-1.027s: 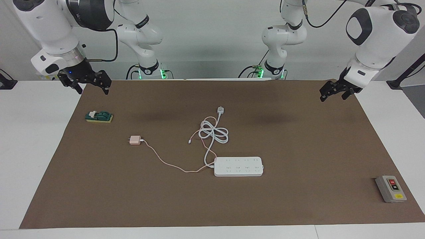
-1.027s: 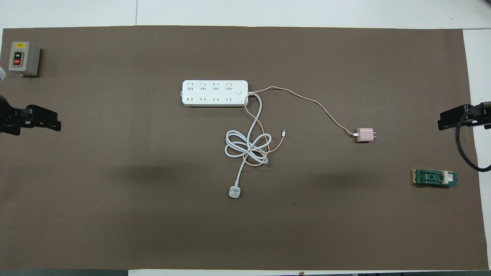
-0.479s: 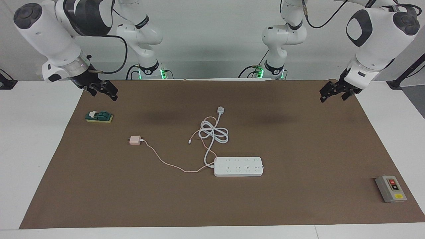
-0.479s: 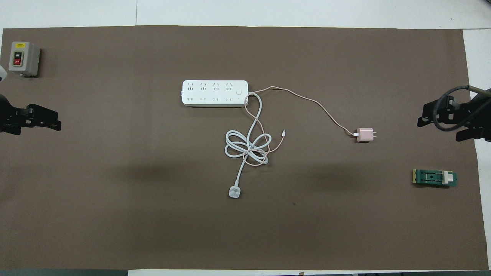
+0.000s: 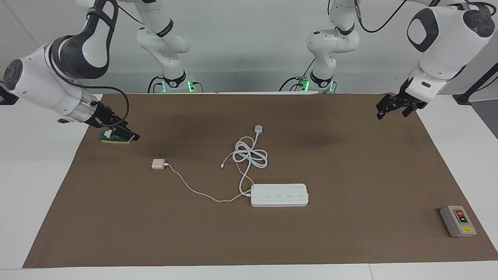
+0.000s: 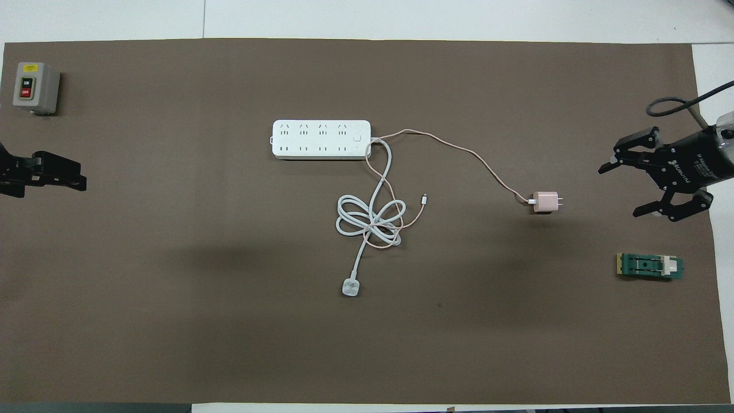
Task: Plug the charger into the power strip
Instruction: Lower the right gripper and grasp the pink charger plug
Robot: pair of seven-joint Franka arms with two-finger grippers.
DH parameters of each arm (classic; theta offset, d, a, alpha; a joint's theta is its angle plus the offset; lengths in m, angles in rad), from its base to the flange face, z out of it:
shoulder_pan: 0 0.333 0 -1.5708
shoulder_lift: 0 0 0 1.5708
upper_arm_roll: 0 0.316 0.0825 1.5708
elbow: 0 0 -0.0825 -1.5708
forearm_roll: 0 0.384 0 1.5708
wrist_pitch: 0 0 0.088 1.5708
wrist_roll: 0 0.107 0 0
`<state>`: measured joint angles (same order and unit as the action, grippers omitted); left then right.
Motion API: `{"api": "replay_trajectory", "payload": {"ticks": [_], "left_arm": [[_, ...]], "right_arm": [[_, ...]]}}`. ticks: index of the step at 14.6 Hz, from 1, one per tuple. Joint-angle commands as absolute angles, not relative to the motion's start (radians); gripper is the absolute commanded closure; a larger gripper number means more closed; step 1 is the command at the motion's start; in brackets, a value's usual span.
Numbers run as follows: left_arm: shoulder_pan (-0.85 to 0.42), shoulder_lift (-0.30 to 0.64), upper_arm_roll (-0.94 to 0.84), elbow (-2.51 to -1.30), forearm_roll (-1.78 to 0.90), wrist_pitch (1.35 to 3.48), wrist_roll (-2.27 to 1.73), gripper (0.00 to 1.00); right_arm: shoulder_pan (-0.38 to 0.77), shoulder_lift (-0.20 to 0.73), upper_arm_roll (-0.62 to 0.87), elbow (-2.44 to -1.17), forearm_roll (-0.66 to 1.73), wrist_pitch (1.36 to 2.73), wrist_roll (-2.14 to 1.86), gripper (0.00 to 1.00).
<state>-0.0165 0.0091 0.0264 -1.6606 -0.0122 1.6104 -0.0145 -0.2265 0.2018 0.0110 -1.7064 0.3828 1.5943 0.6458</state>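
The pale pink charger [image 5: 158, 164] [image 6: 545, 201] lies on the brown mat, prongs toward the right arm's end of the table. Its thin pink cable [image 6: 470, 152] runs to the end of the white power strip [image 5: 279, 195] [image 6: 320, 139], which lies flat, sockets up, farther from the robots. My right gripper [image 5: 130, 135] [image 6: 624, 189] is open and empty, well above the mat between the charger and the mat's edge at the right arm's end. My left gripper [image 5: 383, 111] [image 6: 74, 180] is open and empty, waiting over the mat's edge at the left arm's end.
The strip's thick white cord [image 6: 367, 221] is coiled nearer the robots, tangled with the pink cable, ending in a white round plug [image 5: 258, 128] [image 6: 350, 287]. A green switch [image 6: 649, 266] lies near the right gripper. A grey button box [image 5: 458, 221] [image 6: 34, 87] sits at the left arm's end.
The right arm swung down and in over the mat toward the charger, turning its open gripper. The left gripper barely moved. Charger and strip stayed put.
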Motion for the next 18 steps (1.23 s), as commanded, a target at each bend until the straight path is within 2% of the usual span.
{"api": "replay_trajectory", "payload": {"ticks": [1, 7, 11, 14, 16, 18], "left_arm": [[-0.005, -0.003, 0.037, -1.628, -0.011, 1.569, 0.015, 0.0], [0.0, 0.018, 0.031, -1.615, -0.005, 1.574, 0.003, 0.0], [-0.005, 0.081, 0.029, -1.54, -0.066, 1.474, -0.078, 0.0], [-0.003, 0.075, 0.031, -1.471, -0.213, 1.462, -0.1, 0.0], [-0.008, 0.078, 0.023, -1.457, -0.279, 1.46, -0.094, 0.0], [0.003, 0.107, 0.031, -1.454, -0.456, 1.47, -0.072, 0.0]], "right_arm": [[-0.258, 0.195, 0.02, -1.802, 0.477, 1.687, 0.741, 0.0], [-0.299, 0.347, 0.02, -1.798, 0.603, 1.732, 0.842, 0.0], [-0.302, 0.42, 0.02, -1.805, 0.679, 1.784, 0.867, 0.0], [-0.298, 0.439, 0.02, -1.838, 0.687, 1.799, 0.856, 0.0], [-0.298, 0.452, 0.02, -1.85, 0.704, 1.824, 0.824, 0.0], [-0.296, 0.453, 0.02, -1.871, 0.719, 1.835, 0.821, 0.0]]}}
